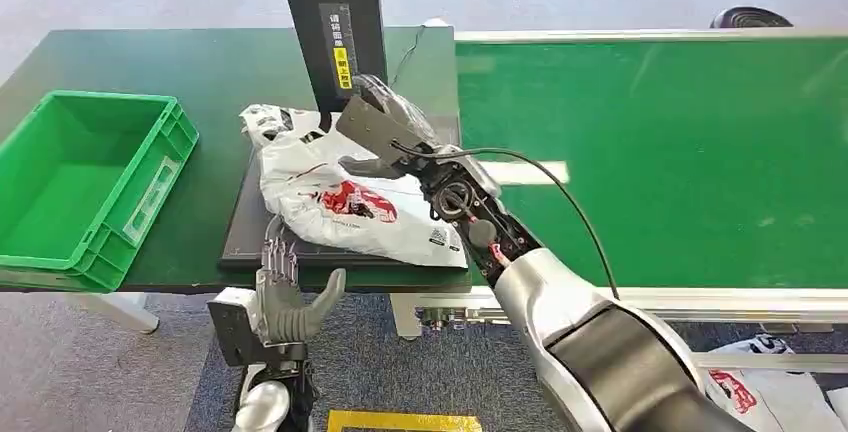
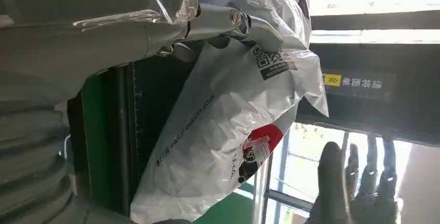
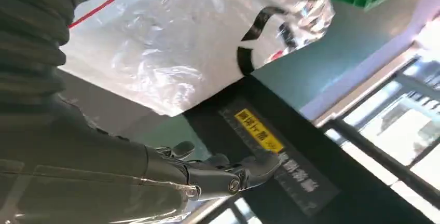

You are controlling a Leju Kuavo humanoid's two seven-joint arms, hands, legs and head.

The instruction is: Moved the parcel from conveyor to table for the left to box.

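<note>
A white plastic parcel [image 1: 340, 202] with red and black print lies on a black pad [image 1: 245, 227] on the green table. My right hand [image 1: 385, 132] hovers over the parcel's far end, fingers stretched out and holding nothing; the thumb is close to the bag. In the right wrist view the fingers [image 3: 223, 175] point past the parcel [image 3: 171, 42] toward the black post. My left hand [image 1: 288, 302] stands upright below the table's front edge, fingers apart and empty. The left wrist view shows the parcel [image 2: 223, 130] close up, with my right hand beyond it.
A green crate [image 1: 80, 182] sits at the table's left end. A black post [image 1: 330, 12] with a yellow label rises behind the parcel. The green conveyor [image 1: 680, 152] runs to the right. Another parcel [image 1: 760, 387] lies on the floor at the lower right.
</note>
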